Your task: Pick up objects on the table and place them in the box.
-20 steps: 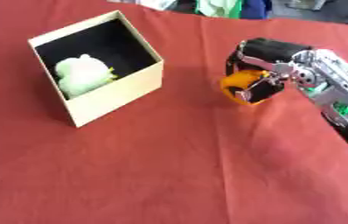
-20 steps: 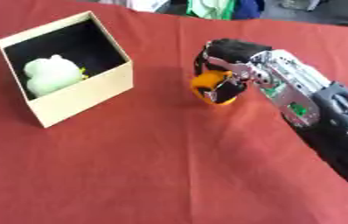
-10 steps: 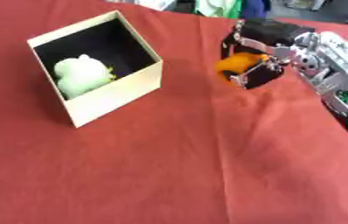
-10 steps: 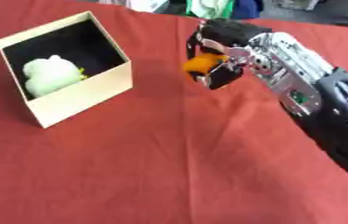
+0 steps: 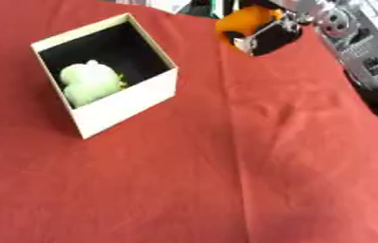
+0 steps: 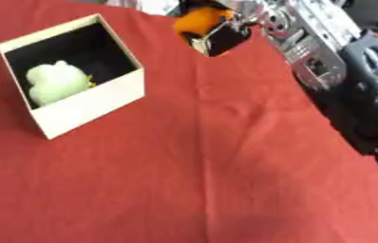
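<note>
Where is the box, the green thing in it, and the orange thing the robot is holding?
box [image 5: 130, 102]: left eye view, on its pale front wall.
green thing [image 5: 89, 83]: left eye view, on its rounded middle, inside the box.
orange thing [image 6: 199, 20]: right eye view, on its top, in the right hand [image 6: 225, 35].

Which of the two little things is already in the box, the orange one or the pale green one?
The pale green one sits inside the box. The orange one is held in the right hand, above the red cloth.

no readable text, labels or signs
</note>
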Controlling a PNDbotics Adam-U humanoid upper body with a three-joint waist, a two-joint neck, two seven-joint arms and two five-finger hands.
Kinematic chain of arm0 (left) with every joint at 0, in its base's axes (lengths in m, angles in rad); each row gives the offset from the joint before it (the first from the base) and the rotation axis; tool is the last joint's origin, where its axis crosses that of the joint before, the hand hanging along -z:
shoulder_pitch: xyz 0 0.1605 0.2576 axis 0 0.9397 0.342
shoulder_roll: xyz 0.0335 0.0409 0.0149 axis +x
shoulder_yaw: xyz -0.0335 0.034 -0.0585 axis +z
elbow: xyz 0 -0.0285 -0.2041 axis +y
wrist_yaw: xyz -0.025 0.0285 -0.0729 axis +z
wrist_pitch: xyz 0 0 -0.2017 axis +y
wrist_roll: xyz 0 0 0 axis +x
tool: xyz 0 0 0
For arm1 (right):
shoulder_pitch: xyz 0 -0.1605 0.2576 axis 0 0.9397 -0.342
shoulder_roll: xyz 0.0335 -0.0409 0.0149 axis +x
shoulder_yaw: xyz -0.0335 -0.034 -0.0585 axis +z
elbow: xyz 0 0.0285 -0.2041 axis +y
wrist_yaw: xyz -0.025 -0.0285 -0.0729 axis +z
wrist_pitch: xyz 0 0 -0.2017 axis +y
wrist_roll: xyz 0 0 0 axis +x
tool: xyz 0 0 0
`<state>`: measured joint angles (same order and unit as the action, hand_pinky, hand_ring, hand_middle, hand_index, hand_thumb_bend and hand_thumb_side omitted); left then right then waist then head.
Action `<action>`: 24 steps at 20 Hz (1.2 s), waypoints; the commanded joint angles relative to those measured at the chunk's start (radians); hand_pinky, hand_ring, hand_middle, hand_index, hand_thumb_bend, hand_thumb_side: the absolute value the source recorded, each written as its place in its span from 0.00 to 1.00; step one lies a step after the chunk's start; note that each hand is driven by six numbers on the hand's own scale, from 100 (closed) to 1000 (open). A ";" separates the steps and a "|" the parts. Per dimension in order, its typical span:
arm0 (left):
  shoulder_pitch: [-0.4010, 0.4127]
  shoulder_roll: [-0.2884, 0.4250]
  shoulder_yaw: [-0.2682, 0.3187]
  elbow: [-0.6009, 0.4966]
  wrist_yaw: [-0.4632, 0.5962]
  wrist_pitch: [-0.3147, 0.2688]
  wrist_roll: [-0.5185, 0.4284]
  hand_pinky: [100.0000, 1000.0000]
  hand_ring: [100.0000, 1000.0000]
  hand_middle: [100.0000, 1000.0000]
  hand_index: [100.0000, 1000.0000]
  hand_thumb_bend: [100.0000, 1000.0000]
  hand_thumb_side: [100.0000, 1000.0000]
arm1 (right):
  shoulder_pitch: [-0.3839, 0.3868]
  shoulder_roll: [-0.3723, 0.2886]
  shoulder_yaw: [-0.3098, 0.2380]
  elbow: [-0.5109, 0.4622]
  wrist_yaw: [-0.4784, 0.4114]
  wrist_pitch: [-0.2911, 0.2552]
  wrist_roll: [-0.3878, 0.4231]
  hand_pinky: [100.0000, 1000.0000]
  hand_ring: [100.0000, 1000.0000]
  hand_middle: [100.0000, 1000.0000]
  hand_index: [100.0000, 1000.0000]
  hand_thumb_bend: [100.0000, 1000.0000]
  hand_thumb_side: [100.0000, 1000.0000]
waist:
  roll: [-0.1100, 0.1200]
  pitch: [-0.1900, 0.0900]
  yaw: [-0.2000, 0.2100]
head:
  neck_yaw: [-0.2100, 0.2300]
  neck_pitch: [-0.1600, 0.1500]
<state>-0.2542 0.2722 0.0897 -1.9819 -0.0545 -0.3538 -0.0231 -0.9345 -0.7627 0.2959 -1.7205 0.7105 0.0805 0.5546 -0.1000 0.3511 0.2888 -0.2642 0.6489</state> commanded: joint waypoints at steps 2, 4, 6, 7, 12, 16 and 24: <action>-0.002 0.015 -0.001 -0.018 0.005 -0.002 -0.003 0.67 0.78 0.78 0.79 0.01 0.72 | -0.087 0.061 0.003 0.062 0.008 -0.007 0.016 0.64 0.53 0.02 0.41 0.00 0.00 | 0.008 -0.028 0.003 | -0.011 0.000; -0.002 0.014 -0.002 -0.018 0.006 -0.002 -0.004 0.67 0.78 0.78 0.79 0.01 0.72 | -0.129 0.110 0.007 0.102 0.014 -0.010 0.022 0.64 0.53 0.02 0.41 0.00 0.00 | 0.009 -0.029 0.003 | -0.015 0.001; -0.003 0.014 -0.004 -0.018 0.007 -0.001 -0.006 0.67 0.78 0.78 0.79 0.01 0.72 | -0.168 0.160 0.011 0.143 0.025 -0.014 0.025 0.64 0.53 0.02 0.42 0.00 0.00 | 0.011 -0.031 0.005 | -0.020 0.003; -0.003 0.013 -0.004 -0.018 0.008 -0.001 -0.006 0.67 0.78 0.78 0.79 0.01 0.72 | -0.184 0.181 0.013 0.164 0.031 -0.016 0.025 0.64 0.53 0.02 0.42 0.00 0.00 | 0.011 -0.032 0.006 | -0.022 0.003; -0.005 0.011 -0.009 -0.018 0.013 -0.001 -0.011 0.67 0.78 0.78 0.79 0.01 0.72 | -0.254 0.299 0.015 0.279 0.064 -0.022 0.013 0.64 0.52 0.02 0.43 0.00 0.00 | 0.013 -0.034 0.015 | -0.037 0.007; -0.008 0.008 -0.013 -0.018 0.018 0.000 -0.016 0.67 0.78 0.78 0.78 0.01 0.72 | -0.290 0.385 0.011 0.361 0.098 -0.027 -0.009 0.64 0.51 0.02 0.43 0.00 0.00 | 0.013 -0.035 0.028 | -0.057 0.009; -0.023 -0.001 -0.022 -0.018 0.028 0.001 -0.029 0.67 0.78 0.78 0.78 0.01 0.72 | -0.308 0.538 -0.016 0.518 0.156 -0.029 -0.084 0.63 0.50 0.02 0.44 0.00 0.00 | 0.008 -0.027 0.066 | -0.093 0.005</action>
<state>-0.2659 0.2663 0.0704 -1.9819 -0.0344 -0.3512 -0.0470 -1.2147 -0.2349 0.2959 -1.2136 0.8548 0.0516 0.4863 -0.1003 0.3426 0.3551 -0.3497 0.6580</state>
